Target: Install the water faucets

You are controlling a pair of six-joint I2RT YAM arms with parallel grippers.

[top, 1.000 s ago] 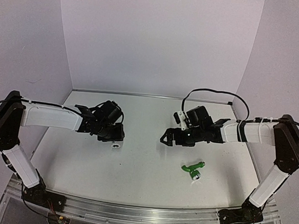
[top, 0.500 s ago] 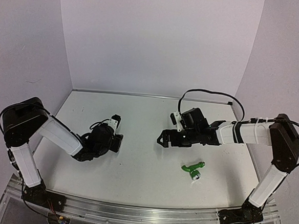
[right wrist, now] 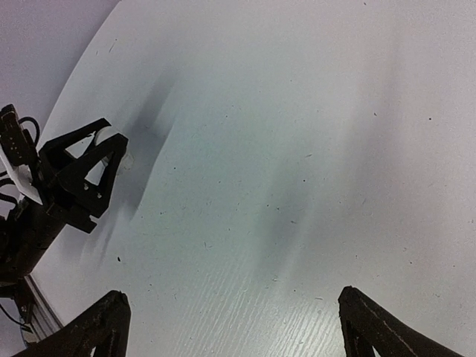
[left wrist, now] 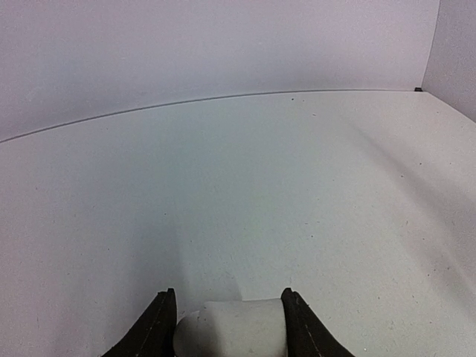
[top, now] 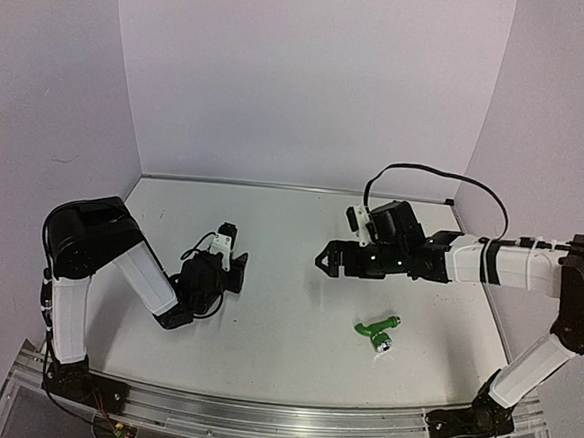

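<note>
Two parts make up the water faucets here: a green tap (top: 375,332) and a white fitting (left wrist: 230,327). The tap lies on its side on the table (top: 292,214), on the right half and toward the near edge. It is a small bright-green plastic piece with an angled stem. One arm of the stem points up and to the right, another points left, and a round silvery-dark end faces the near edge. Nothing touches it. The white fitting is a pale, blocky piece with a rounded left corner. In the left wrist view it sits squeezed between the two dark fingers of the left gripper (top: 236,269), touching both of them. That gripper is low over the left-centre of the table with its arm folded back on itself. In the right wrist view the same white piece shows between its fingertips. The right gripper (top: 321,260) has its jaws spread wide and nothing between them. It hangs above the middle of the table, pointing left, beyond the tap and apart from it. A black cable (top: 425,174) loops up behind its wrist.
</note>
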